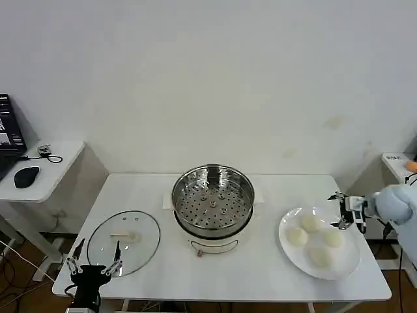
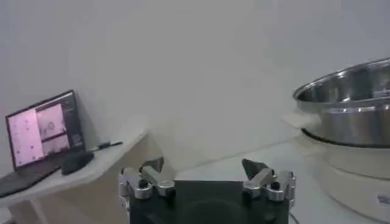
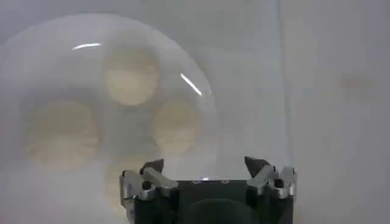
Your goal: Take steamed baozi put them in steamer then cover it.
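The white table (image 1: 260,274) carries everything, and in its middle stands the steamer (image 1: 213,199), a shiny steel pot on a white base, with its perforated floor bare and no bun inside yet. On the robot's left side of the table lies the cover (image 1: 124,241), flat on the surface, with its small white handle facing up. On the right side is the white plate (image 1: 348,264), and the four steamed baozi (image 1: 311,223) sit on it close together, some of them touching. The right gripper (image 1: 346,212) hangs just over the far edge of the plate with its fingers spread and nothing between them; the right wrist view looks down on the buns from there. The left gripper (image 1: 95,263) waits at the near edge of the table beside the cover, also spread and empty. I judge that the buns are light and soft, so they can dent easily; it is better to take one from its two sides with a gentle squeeze. The cover is glass, stiff and slippery, so the handle is the place to hold. A small label is on the steamer's base, but I cannot read it.
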Available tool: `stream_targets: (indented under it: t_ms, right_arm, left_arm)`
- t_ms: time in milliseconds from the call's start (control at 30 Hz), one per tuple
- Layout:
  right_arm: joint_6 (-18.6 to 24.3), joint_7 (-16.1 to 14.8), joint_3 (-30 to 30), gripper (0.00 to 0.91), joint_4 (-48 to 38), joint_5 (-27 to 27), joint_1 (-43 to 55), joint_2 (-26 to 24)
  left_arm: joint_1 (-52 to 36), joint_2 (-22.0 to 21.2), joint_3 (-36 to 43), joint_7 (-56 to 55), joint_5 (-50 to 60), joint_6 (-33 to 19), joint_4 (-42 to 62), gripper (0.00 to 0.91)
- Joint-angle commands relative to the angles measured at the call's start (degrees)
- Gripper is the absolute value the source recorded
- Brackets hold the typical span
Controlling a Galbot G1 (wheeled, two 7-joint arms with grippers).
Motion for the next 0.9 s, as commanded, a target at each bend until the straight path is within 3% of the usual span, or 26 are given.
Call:
stream_targets:
  t_ms: [33,567,900]
  right_arm:
    - [1.6,-2.9,-13.4,0.907,-8.6,-1.3,10.7,5.1]
    - [0.7,-2.5,-15.1,0.907,-13.4,-3.1,10.7,9.4]
    - [0.0,-1.6,-14.9,0.685,-15.1,-4.4,10.8,9.9]
  left_arm:
    - [-0.1,-0.3,-0.9,0.2,0.7,-0.1,0.3,0.907]
    - [-0.1,-0.5,-0.8,0.4,1.4,-0.1,0.7,0.907]
    - [-0.1,-0.6,-0.8,0.3,1.4,-0.2,0.8,0.907]
